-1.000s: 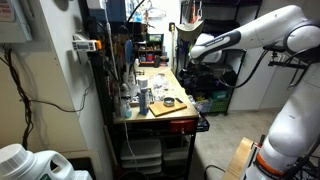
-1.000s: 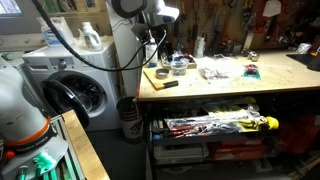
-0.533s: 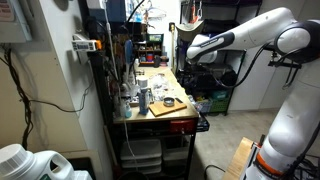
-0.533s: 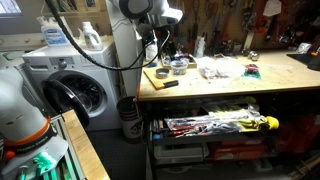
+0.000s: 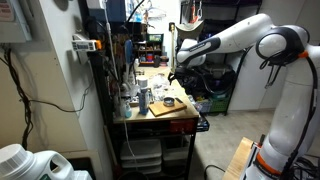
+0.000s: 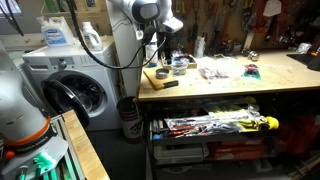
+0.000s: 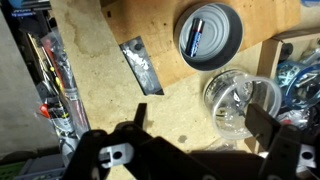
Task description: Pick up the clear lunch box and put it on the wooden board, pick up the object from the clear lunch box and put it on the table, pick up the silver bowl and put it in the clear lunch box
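In the wrist view the silver bowl (image 7: 210, 35) stands on the wooden board (image 7: 150, 25), with a small blue and white thing inside it. The clear lunch box (image 7: 238, 100), round and see-through, stands just off the board's edge on the table (image 7: 90, 110). I cannot tell what it holds. My gripper (image 7: 203, 118) is open and empty, hovering above the table, with its right finger over the clear box's rim. In both exterior views the gripper (image 5: 175, 72) (image 6: 165, 45) hangs above the board (image 5: 166, 107) (image 6: 156, 76) at the end of the bench.
A flat metal strip (image 7: 140, 68) lies on the board. Tools and cables (image 7: 55, 90) crowd one side of the table. More clutter (image 6: 215, 70) covers the bench, a washing machine (image 6: 75, 85) stands beside it, and shelves of tools (image 5: 125, 60) rise along it.
The arm has swung in towards the bench, bringing the gripper over the board end of the table. The things on the table have not moved.
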You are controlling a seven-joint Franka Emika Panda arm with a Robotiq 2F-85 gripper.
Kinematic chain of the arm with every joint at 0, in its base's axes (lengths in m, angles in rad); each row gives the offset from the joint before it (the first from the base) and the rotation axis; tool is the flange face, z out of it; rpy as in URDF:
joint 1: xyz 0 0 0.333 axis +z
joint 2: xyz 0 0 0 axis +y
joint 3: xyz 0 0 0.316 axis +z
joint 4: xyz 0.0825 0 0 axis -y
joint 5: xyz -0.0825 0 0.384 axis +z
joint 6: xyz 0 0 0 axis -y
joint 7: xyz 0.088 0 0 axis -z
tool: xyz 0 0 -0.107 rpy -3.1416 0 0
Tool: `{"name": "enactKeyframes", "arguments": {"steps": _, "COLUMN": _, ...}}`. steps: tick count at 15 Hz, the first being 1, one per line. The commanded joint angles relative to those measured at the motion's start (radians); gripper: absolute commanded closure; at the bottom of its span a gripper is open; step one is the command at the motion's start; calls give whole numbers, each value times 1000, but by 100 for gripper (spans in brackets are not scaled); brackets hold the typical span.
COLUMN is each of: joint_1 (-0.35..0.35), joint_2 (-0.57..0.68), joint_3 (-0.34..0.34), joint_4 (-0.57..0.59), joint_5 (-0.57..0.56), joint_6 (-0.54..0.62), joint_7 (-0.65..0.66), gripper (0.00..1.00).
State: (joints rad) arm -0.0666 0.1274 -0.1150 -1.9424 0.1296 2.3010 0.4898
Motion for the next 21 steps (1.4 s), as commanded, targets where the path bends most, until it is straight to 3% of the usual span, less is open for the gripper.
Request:
{"name": "enactKeyframes", "arguments": {"steps": 1, "joint_1": 2, "joint_2": 117, "joint_3": -6, "joint_4": 130, "joint_5": 15, "joint_6": -104, "joint_7": 147, "gripper": 0}}
{"name": "enactKeyframes", "arguments": {"steps": 8, "joint_1": -24, "joint_2": 263, "joint_3": 13, "joint_4": 262, "joint_5": 118, "joint_6": -81, "joint_7": 52, "gripper": 0}}
{"name": "enactKeyframes", "arguments": {"steps": 13, "joint_1": -22, "joint_2": 341, "joint_3": 11, "joint_4": 327, "joint_5": 124, "joint_6": -64, "joint_7": 32, "gripper": 1}}
{"name": "enactKeyframes", "arguments": {"steps": 17, "joint_1": -19, "joint_2": 395, "joint_3": 14, "joint_4": 371, "joint_5": 128, "joint_6": -61, "joint_7": 27, "gripper": 40}}
{"name": "enactKeyframes", "arguments": {"steps": 21, "joint_1": -21, "joint_2": 426, "joint_3": 22, "joint_4": 399, "joint_5": 134, "joint_6": -66, "joint_7": 19, "gripper": 70}}
